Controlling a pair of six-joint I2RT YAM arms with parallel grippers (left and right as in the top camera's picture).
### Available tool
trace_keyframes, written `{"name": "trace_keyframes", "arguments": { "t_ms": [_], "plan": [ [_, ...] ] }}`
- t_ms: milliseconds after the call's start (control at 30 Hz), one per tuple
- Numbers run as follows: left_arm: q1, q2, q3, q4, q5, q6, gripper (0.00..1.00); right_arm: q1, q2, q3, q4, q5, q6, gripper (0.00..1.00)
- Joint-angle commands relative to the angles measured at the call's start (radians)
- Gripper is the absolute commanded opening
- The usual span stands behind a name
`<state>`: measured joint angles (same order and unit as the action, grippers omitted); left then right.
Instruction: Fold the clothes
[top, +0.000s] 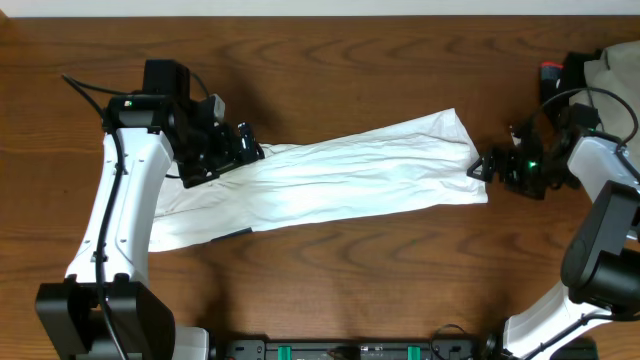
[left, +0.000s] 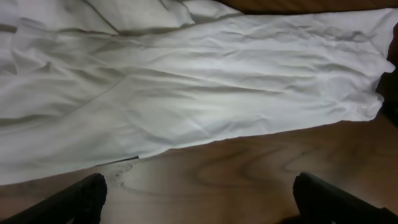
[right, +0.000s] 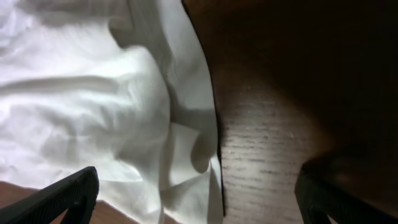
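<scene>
The clothes (top: 330, 180) lie flat between the spread, empty left gripper (top: 243, 150) and right gripper (top: 480, 168). An edge just ahead of each gripper should be pinched fully before being lifted.

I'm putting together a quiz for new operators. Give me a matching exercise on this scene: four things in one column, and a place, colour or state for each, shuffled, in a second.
Column one
1. clothes
2. left gripper
3. right gripper
4. table

Column two
A. open, at the right end of the cloth
B. dark brown wood
C. white, wrinkled, stretched lengthwise across the middle
D. open, at the left part of the cloth

Pairs: 1-C, 2-D, 3-A, 4-B
</scene>
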<state>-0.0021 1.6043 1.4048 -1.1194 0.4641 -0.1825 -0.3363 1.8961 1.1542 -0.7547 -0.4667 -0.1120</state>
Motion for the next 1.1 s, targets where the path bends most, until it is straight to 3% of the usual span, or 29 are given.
{"name": "trace_keyframes", "arguments": {
  "t_ms": [0, 233, 1000, 1067],
  "plan": [
    [0.001, -0.009, 0.010, -0.008, -0.012, 0.010, 0.98, -0.008, 0.004, -0.034, 0.034, -0.016, 0.010, 0.99],
    [0.001, -0.009, 0.010, -0.013, -0.012, 0.010, 0.98, -0.003, 0.004, -0.070, 0.108, -0.067, 0.010, 0.99],
    [0.001, -0.009, 0.010, -0.025, -0.012, 0.010, 0.98, 0.194, 0.004, -0.092, 0.089, -0.072, 0.011, 0.99],
    [0.001, -0.009, 0.010, -0.025, -0.012, 0.010, 0.98, 0.192, 0.004, -0.097, 0.090, -0.072, 0.011, 0.95]
  ]
}}
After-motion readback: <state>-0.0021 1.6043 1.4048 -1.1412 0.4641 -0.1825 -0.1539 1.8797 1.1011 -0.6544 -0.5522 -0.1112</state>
